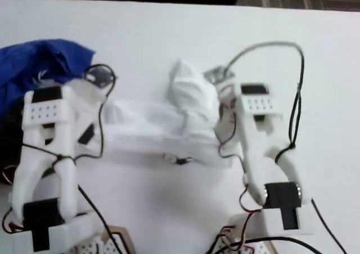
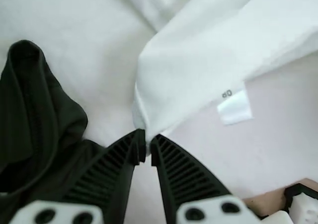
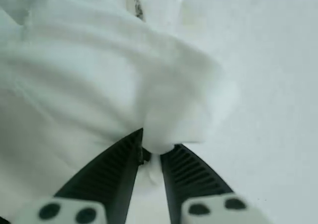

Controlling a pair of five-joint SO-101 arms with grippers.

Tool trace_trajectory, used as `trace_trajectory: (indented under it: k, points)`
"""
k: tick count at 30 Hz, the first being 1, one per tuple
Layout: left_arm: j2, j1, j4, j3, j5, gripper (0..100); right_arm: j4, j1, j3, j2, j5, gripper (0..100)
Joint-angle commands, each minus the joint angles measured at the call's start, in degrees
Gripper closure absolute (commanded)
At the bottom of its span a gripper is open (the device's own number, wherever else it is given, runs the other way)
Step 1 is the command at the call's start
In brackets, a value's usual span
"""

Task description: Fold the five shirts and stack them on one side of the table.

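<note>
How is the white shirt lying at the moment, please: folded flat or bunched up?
Bunched up, not folded: the white shirt is stretched rumpled between the left gripper and the right gripper, both pinching it.

Noted rumpled white cloth shirt [image 1: 163, 124] at mid-table, unfolded, drawn out in a loose band from left to right. Found it bunched into a raised lump at the right end and pinched at one edge on each end. Saw small white sewn-in label [image 2: 233, 107] at its hem, over bare table. Logged crumpled blue cloth shirt [image 1: 39, 62] heaped at far left. Recorded black cloth garment [image 2: 35, 119], bunched in deep folds, just beside the white shirt's pinched left edge.
</note>
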Motion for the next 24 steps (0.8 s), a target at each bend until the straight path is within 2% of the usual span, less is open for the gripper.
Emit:
trace_trajectory:
  k: [1, 7, 9, 17, 24]
  points:
    - [-1.5, 0.4, -0.4, -0.5, 0.0, 98, -1.2, 2.6, 2.4, -4.1, 1.8, 95.0]
    - [-1.5, 0.3, -0.2, -0.1, 0.1, 98, -1.6, 7.8, 2.1, -4.1, 2.1, 69.0]
    - [-1.5, 0.3, -0.2, -0.1, 0.1, 98, -2.0, 9.4, 0.5, -4.0, 2.1, 63.6]
    - [-1.5, 0.3, 0.0, 0.0, 0.2, 98, -2.9, 9.6, -11.9, -3.6, 1.6, 63.0]
    - [-1.5, 0.3, 1.6, 0.0, 0.2, 98, -6.3, 6.3, -9.6, -3.5, 1.1, 68.8]
